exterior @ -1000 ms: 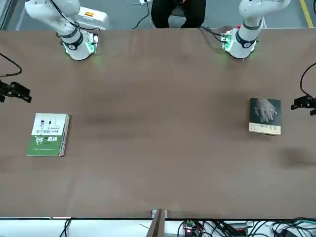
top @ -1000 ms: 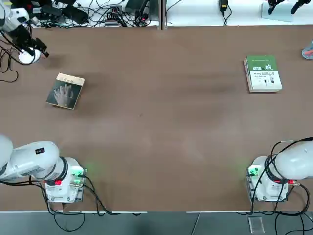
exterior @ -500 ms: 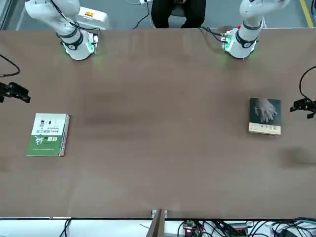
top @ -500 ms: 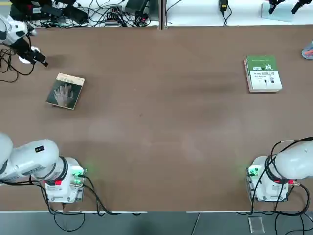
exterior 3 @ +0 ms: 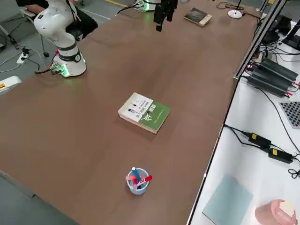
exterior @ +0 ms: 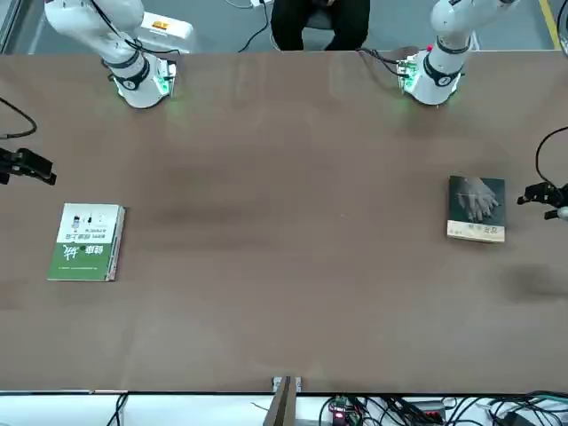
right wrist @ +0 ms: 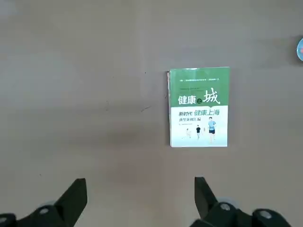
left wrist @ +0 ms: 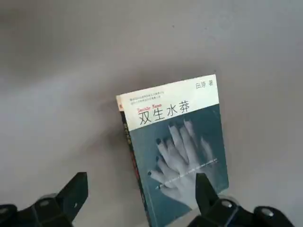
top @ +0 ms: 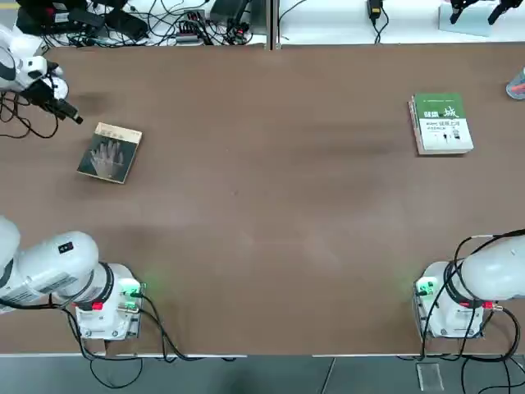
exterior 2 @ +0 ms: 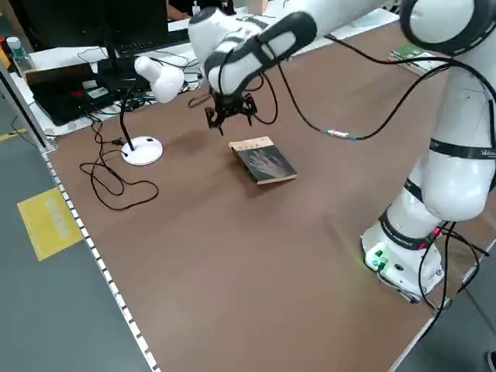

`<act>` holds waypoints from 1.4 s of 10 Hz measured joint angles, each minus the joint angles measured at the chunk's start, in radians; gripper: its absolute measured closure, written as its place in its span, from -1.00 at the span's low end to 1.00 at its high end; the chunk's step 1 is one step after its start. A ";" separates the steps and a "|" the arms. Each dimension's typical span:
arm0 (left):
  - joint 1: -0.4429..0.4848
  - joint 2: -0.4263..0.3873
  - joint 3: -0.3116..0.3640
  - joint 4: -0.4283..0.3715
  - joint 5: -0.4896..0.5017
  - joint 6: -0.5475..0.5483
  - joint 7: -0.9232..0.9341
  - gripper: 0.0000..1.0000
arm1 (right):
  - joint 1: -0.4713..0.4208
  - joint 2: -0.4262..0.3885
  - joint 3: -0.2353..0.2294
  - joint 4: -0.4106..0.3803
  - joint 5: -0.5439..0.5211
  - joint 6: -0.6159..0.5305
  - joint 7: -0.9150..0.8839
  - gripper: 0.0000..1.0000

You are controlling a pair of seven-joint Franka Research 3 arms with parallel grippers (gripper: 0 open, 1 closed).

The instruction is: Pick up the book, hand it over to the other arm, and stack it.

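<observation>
The book [top: 110,153] lies flat on the brown table at the far left, dark cover with a pale hand and a light strip on top. It also shows in the front view [exterior: 477,208] and the left side view [exterior 2: 264,160]. My left gripper [exterior 2: 230,116] hangs open in the air just off the book's far left corner, touching nothing. In the left wrist view the book [left wrist: 173,151] lies under the spread fingers [left wrist: 71,198]. My right gripper [exterior: 27,166] hovers open high over the right side, nothing between its fingers.
A thicker green-and-white book [top: 441,123] lies at the far right, also below the right wrist camera [right wrist: 199,107]. A cup of pens [exterior 3: 137,180] stands near the right edge. A white desk lamp [exterior 2: 147,147] and cables sit beyond the small book. A person [exterior: 319,18] sits behind the bases.
My left gripper has moved closer to the small book, coming in from the table's far left edge. The right gripper and both books have stayed put.
</observation>
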 joint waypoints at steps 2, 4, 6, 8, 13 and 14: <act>0.021 0.042 0.000 0.001 -0.039 0.007 0.041 -1.00 | -0.007 0.000 0.000 0.000 0.000 0.004 0.000 -1.00; 0.038 0.075 0.000 0.003 -0.064 0.011 0.088 -1.00 | -0.018 0.000 0.007 0.000 0.002 0.004 -0.001 -1.00; 0.051 0.106 0.000 0.008 -0.093 0.011 0.144 -1.00 | -0.028 0.000 0.024 0.000 0.002 0.004 -0.001 -1.00; 0.063 0.133 0.000 0.014 -0.103 0.012 0.176 -1.00 | -0.029 0.000 0.030 0.000 0.003 0.004 -0.001 -1.00; 0.081 0.179 -0.001 0.028 -0.138 0.012 0.221 -0.98 | -0.029 0.000 0.031 0.000 0.003 0.005 -0.001 -1.00; 0.082 0.189 -0.001 0.033 -0.148 0.012 0.242 -0.97 | -0.029 0.000 0.031 0.000 0.003 0.005 -0.001 -1.00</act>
